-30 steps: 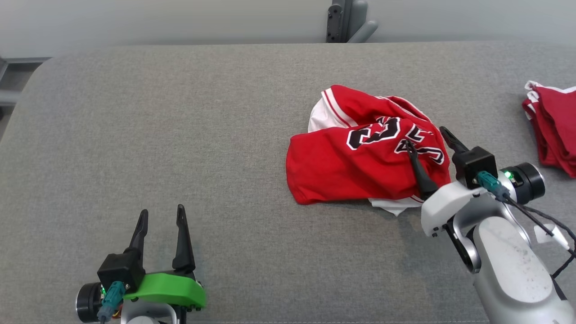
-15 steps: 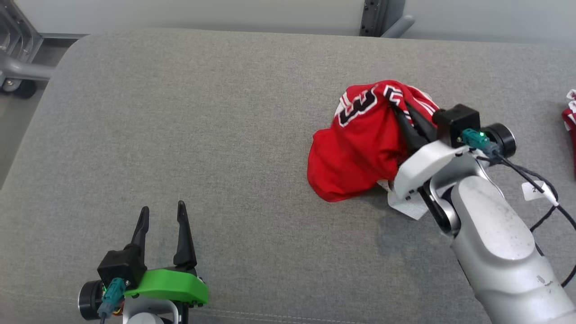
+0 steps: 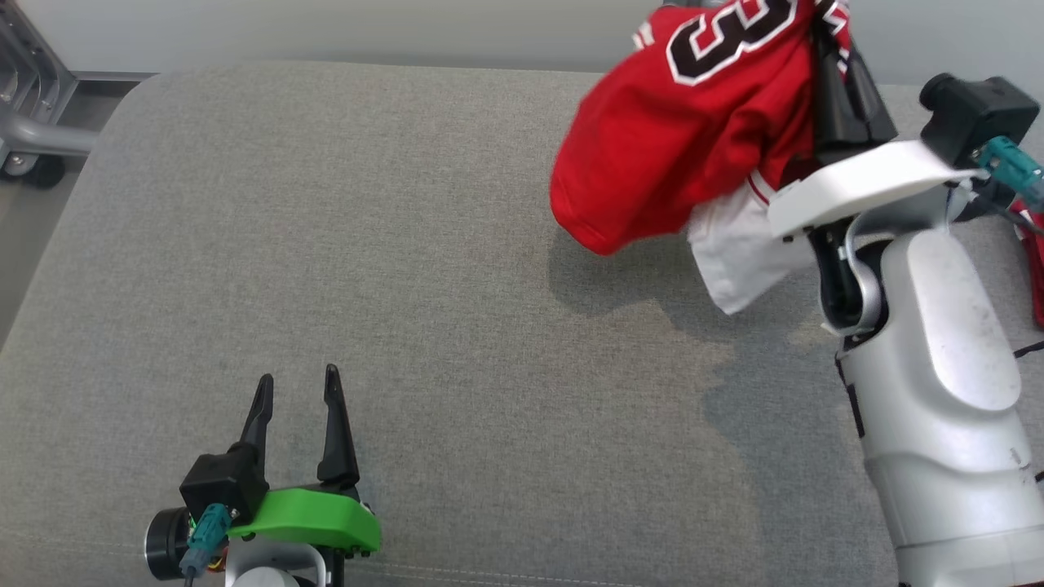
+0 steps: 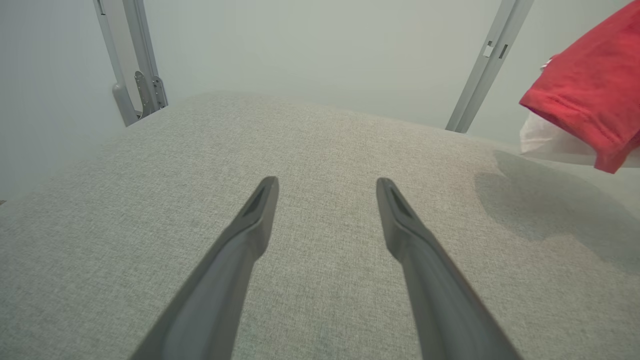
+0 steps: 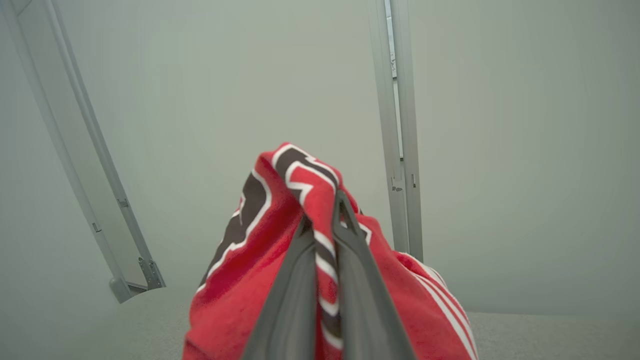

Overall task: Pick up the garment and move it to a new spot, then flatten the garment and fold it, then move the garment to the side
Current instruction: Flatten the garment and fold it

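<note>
Our right gripper [image 5: 324,212], clamped tight on the crumpled red numbered jersey [image 3: 693,139], holds it clear above the grey fabric table [image 3: 326,244]; we judge placing, flattening, folding and setting aside remain.

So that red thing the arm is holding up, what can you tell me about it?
It is a red jersey of soft, thin-looking cloth, with big black numerals outlined in white, red-and-white striped trim and a white layer drooping below. It is crumpled into a bunch and hangs in the air above the grey table, casting a shadow on it. The right gripper pinches a fold by the numerals between its shut fingers.
</note>
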Available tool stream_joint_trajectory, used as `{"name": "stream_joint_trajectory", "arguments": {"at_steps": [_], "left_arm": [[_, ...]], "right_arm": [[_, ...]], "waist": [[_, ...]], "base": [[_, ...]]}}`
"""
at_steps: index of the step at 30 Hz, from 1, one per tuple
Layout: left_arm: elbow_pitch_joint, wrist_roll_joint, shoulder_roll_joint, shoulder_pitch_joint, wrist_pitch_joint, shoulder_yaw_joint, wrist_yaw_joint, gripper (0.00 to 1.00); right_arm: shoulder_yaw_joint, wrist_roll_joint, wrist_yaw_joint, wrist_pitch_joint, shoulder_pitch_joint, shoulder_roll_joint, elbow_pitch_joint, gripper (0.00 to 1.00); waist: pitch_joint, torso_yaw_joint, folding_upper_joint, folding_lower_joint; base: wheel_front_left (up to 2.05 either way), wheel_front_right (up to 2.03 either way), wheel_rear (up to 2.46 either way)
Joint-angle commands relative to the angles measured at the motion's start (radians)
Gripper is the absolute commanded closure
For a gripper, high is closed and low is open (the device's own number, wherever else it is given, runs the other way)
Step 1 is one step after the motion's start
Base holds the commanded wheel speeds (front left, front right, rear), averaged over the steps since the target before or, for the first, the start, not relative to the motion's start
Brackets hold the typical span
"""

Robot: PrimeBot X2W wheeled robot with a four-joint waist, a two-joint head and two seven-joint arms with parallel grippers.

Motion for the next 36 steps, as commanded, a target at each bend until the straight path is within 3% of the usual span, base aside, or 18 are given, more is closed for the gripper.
{"name": "stream_joint_trajectory", "arguments": {"at_steps": [1, 7, 14, 23, 24, 25, 26, 27, 36], "left_arm": [[0.001, -0.003, 0.001, -0.004, 0.0, 0.0, 0.0, 0.0], [-0.002, -0.006, 0.001, -0.026, 0.0, -0.006, -0.002, 0.0], [0.005, -0.009, 0.001, -0.046, 0.0, -0.026, -0.009, 0.0], [0.009, -0.014, 0.001, -0.063, 0.0, -0.044, -0.002, 0.0], [0.009, -0.013, 0.001, -0.063, 0.0, -0.043, 0.0, 0.0], [0.009, -0.012, 0.001, -0.064, 0.0, -0.041, 0.0, 0.0], [0.009, -0.011, 0.002, -0.064, 0.0, -0.037, 0.0, 0.0], [0.007, -0.01, 0.001, -0.065, 0.0, -0.035, 0.002, 0.0], [0.004, 0.012, 0.002, -0.063, 0.0, -0.022, -0.005, 0.0]], "right_arm": [[0.012, 0.015, 0.0, 0.004, 0.029, 0.003, 0.015, 1.0], [0.08, 0.103, 0.0, -0.007, 0.051, 0.002, 0.137, 1.0], [0.115, 0.179, 0.0, -0.063, -0.057, 0.001, 0.28, 1.0], [-0.198, -0.053, 0.0, -0.104, -0.212, -0.024, 0.601, 1.0], [-0.227, -0.072, 0.0, -0.106, -0.219, -0.024, 0.622, 0.84], [-0.25, -0.094, 0.0, -0.107, -0.227, -0.025, 0.636, 0.6], [-0.268, -0.111, 0.0, -0.108, -0.234, -0.025, 0.641, 0.07], [-0.287, -0.12, 0.0, -0.109, -0.237, -0.026, 0.629, 0.0], [-0.23, -0.106, 0.0, -0.107, -0.084, -0.002, 0.39, 0.0]], "waist": [[0.002, 0.002, 0.0, 0.0], [0.025, 0.008, 0.0, 0.0], [0.047, 0.03, 0.0, 0.0], [0.082, 0.077, 0.0, 0.0], [0.086, 0.078, 0.0, 0.0], [0.089, 0.078, 0.0, 0.0], [0.093, 0.074, 0.0, 0.0], [0.096, 0.07, 0.0, 0.0], [0.09, -0.004, 0.0, 0.0]], "base": [[0.0, 0.0, 0.0], [0.0, 0.0, 0.0], [0.0, 0.0, 0.0], [0.0, 0.0, 0.0], [0.0, 0.0, 0.0], [0.0, 0.0, 0.0], [0.0, 0.0, 0.0], [0.0, 0.0, 0.0], [0.0, 0.0, 0.0]]}}
